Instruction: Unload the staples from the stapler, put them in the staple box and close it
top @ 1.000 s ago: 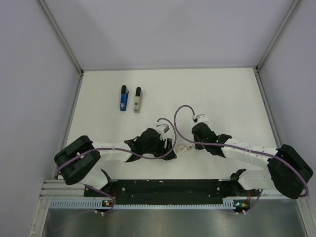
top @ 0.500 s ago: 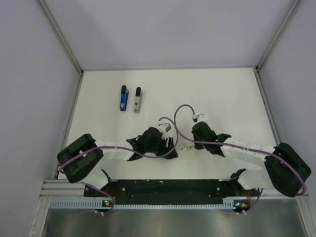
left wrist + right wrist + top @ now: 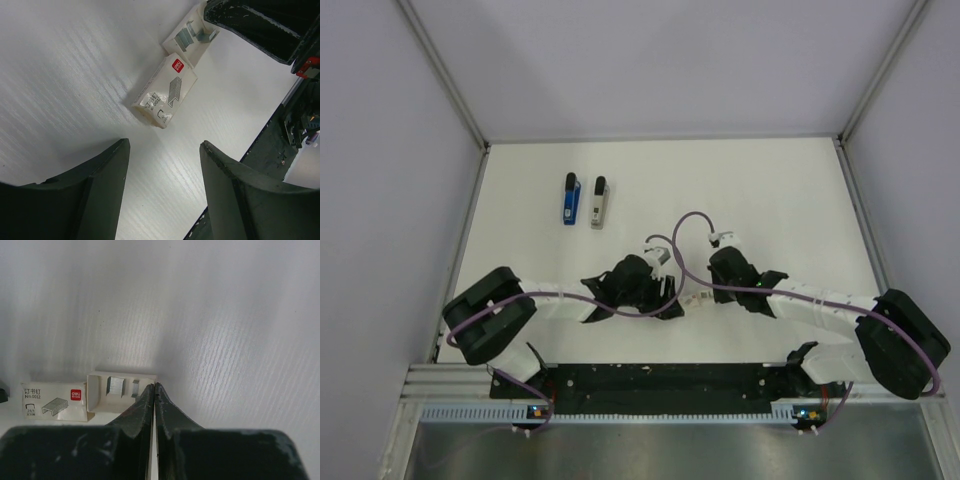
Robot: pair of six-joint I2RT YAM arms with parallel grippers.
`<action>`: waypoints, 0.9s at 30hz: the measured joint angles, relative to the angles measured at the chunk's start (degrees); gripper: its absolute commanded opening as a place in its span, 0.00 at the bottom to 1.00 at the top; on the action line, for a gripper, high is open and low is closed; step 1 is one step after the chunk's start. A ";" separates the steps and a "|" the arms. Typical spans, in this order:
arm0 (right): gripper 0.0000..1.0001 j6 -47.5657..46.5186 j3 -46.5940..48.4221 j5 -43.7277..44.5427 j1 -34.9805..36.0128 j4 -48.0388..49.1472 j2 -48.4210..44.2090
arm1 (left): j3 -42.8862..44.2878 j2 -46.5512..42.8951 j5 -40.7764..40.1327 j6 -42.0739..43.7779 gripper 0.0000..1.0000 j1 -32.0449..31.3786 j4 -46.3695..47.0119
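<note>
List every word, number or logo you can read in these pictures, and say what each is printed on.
"订书钉": staple box, right wrist view.
"No.0012": same box, below it.
"deli": red logo on the box, barely legible.
Smaller print under the number: too blurred to read.
stapler: nothing readable.

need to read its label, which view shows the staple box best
Left wrist: the staple box lies whole, tray slid out. Right wrist catches it low, at its fingertips. Top external shows a tiny speck.
</note>
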 measured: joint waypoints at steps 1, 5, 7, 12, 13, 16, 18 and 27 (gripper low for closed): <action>0.00 0.00 -0.04 0.00 0.00 -0.02 -0.02 | 0.13 0.13 0.00 0.00 0.64 0.00 -0.02; 0.00 0.00 -0.59 0.07 0.00 -0.28 -0.76 | 0.68 0.15 0.00 0.00 0.64 0.00 -0.02; 0.00 0.00 -0.72 0.20 0.00 -1.05 -1.53 | 0.92 0.15 0.00 0.02 0.64 0.00 -0.02; 0.00 0.00 -0.72 1.49 0.50 -2.36 -2.75 | 1.33 0.44 0.02 0.02 0.64 0.00 -0.04; 0.00 0.00 -0.72 1.81 0.74 -2.60 -2.78 | 1.53 0.70 0.02 0.02 0.64 0.00 -0.02; 0.00 0.02 -0.72 3.02 1.77 -3.30 -2.78 | 1.73 1.11 0.04 0.00 0.64 0.00 -0.04; 0.00 0.07 -0.72 3.78 2.43 -3.89 -2.78 | 1.77 1.11 0.04 0.00 0.64 0.00 -0.04; 0.00 0.63 0.37 5.79 4.68 -5.09 -1.79 | 2.47 1.77 0.02 0.00 0.64 -0.02 0.07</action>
